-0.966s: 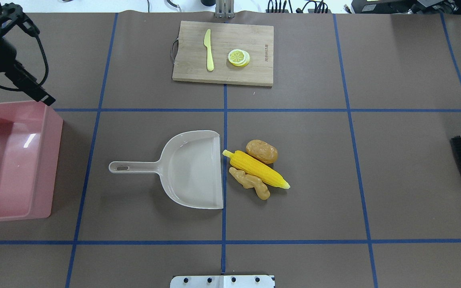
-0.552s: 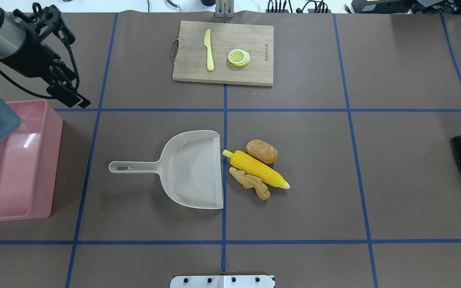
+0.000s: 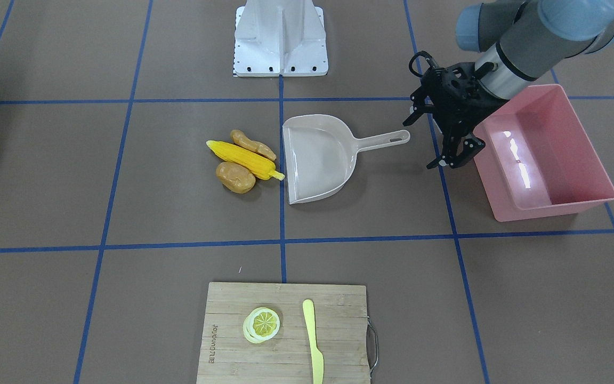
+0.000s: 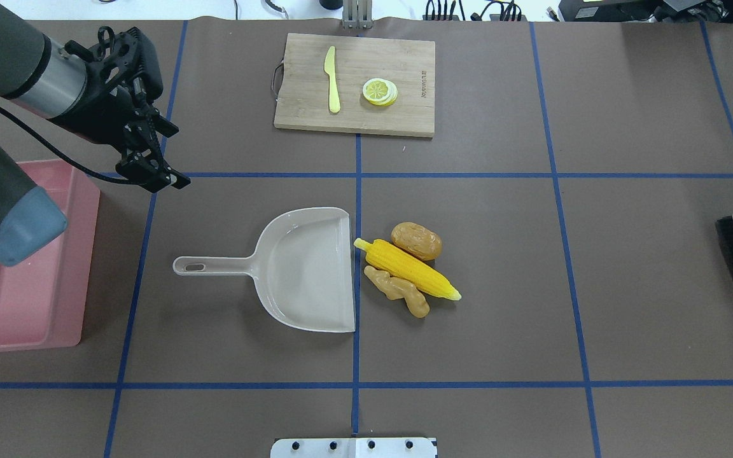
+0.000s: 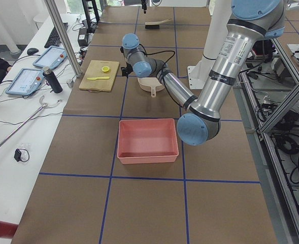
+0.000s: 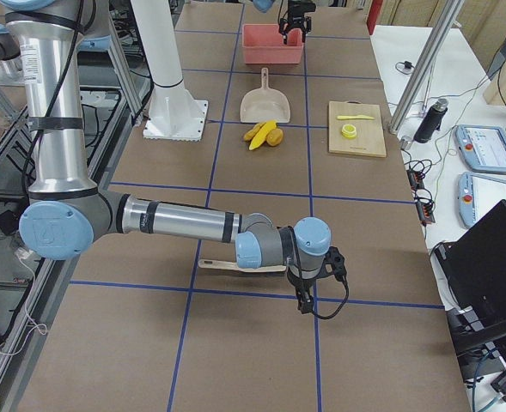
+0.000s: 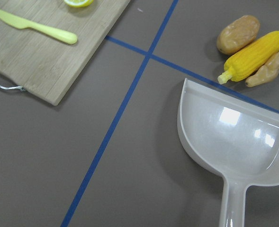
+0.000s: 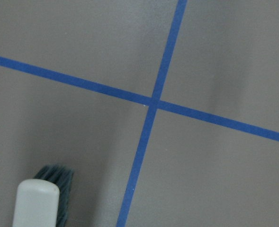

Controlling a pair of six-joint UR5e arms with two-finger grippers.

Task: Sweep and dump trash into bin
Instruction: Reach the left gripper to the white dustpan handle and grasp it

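At dustpan's (image 4: 303, 270) 3 o'clock: one corn cob (image 4: 406, 269), one potato (image 4: 416, 240), one ginger root (image 4: 397, 291). Left gripper (image 4: 161, 181) spread, empty; right gripper (image 6: 307, 302) likewise.

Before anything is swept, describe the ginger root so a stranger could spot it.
Find the beige dustpan mid-table and look just off its open edge. The ginger root lies alongside the corn cob, on the robot's side. Unlike the smooth oval potato, it is knobbly.

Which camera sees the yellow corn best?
The overhead exterior view: the corn cob lies whole and unblocked. Front-facing shows it whole too; left wrist, big but at the picture's edge; exterior right, tiny; exterior left and right wrist, not at all.
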